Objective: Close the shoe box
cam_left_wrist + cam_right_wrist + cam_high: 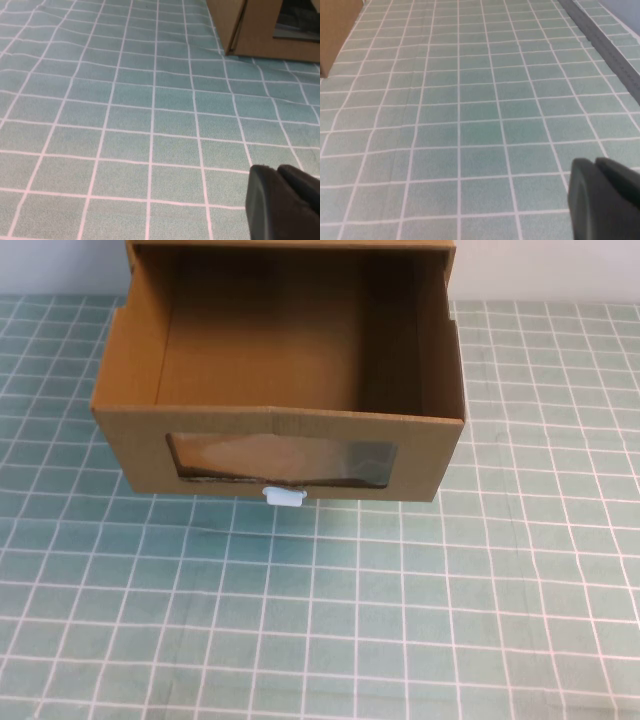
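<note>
The shoe box stands at the far middle of the bench, its drawer pulled well out toward the robot, so the open tray shows empty inside and the front panel with its clear window and small white pull tab faces the near edge. The drawer's sliding axis runs straight away from the robot into the outer sleeve at the far side, so closing it should mean a push on that front panel, directed away from the robot. Neither arm appears in the high view. The left gripper hangs low over the bench on the near side of the box, whose corner and window lie ahead of it and apart. The right gripper also sits low over bare bench, with only an edge of the box showing off to one side. Whether either pair of jaws is open or closed I cannot tell. The left looks somewhat nearer the panel. Nothing stands between either gripper and the box front.
</note>
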